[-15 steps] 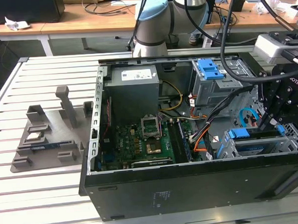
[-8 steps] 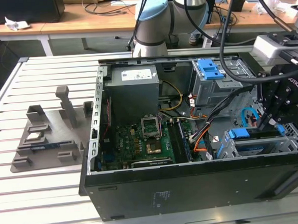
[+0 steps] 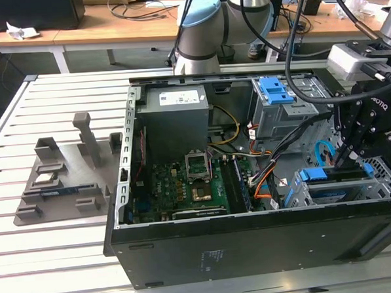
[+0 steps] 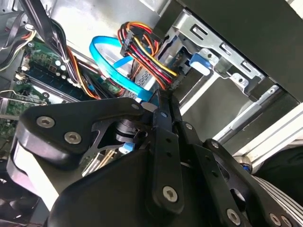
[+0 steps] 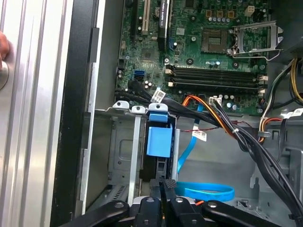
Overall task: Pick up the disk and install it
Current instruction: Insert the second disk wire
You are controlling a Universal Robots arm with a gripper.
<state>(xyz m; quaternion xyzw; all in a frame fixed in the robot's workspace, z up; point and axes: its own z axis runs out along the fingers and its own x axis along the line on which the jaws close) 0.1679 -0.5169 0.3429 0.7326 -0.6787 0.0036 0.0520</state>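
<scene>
The disk (image 3: 328, 182) sits edge-up in the metal drive cage (image 3: 381, 183) at the case's front corner, on the exterior view's right; its bright blue carrier (image 5: 158, 141) shows along the top. My gripper (image 3: 348, 157) points down at the disk's far end, jaws nearly shut. In the first wrist view the gripper (image 5: 164, 182) has its tips right at the dark end of the disk (image 5: 160, 165); I cannot tell whether they touch. In the second wrist view the gripper (image 4: 162, 98) hangs just in front of the cage (image 4: 222, 56).
The open computer case (image 3: 253, 248) lies on a slatted metal table (image 3: 57, 259). Inside are a grey power-supply box (image 3: 174, 111), a green motherboard (image 3: 184, 183), a blue latch (image 3: 276, 90) and cable bundles (image 5: 227, 123). A blue flat cable (image 5: 203, 193) loops beside the gripper. A grey fixture (image 3: 59, 173) stands outside.
</scene>
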